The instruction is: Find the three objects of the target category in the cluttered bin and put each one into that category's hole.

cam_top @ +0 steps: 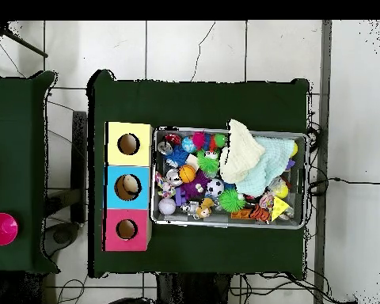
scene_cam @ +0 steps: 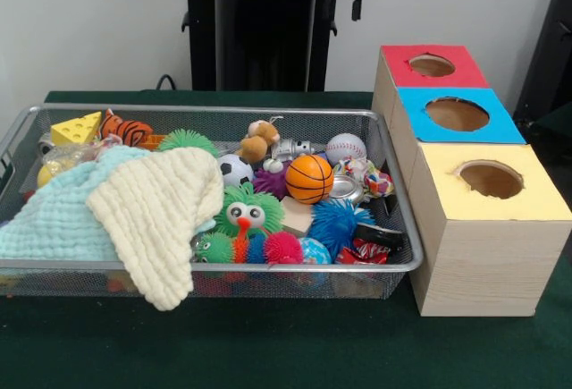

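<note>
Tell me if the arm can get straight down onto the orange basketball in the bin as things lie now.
Probably yes: the basketball lies on top of the other toys, clear of the cloths, nothing over it.

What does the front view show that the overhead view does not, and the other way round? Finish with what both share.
Front only: the green toy's eyes and orange beak, and the boxes' pale wooden sides.
Overhead only: something pale inside the blue box's hole, a pink round object on a second table, and the tiled floor.
Both: the wire bin, the two cloths, the basketball and three coloured boxes.
</note>
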You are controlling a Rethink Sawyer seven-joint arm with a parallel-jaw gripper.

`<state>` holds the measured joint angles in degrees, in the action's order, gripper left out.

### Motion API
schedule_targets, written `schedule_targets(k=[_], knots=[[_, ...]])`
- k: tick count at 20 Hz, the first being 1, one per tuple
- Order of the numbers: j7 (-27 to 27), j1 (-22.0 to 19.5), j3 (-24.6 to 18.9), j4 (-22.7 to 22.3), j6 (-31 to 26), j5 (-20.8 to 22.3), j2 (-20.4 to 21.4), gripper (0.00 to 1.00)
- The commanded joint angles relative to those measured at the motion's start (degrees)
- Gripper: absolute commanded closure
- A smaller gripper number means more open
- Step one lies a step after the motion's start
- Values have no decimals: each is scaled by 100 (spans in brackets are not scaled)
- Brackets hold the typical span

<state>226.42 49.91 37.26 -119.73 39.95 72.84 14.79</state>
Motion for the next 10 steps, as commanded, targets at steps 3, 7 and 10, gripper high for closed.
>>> schedule_targets(k=[3, 7, 10], knots=[[1162, -251, -848, 895, -947, 1216, -469, 0], [1288, -360, -755, 1207, -947, 1446, -600, 0], [1594, -379, -698, 1490, -864, 1723, -753, 0]])
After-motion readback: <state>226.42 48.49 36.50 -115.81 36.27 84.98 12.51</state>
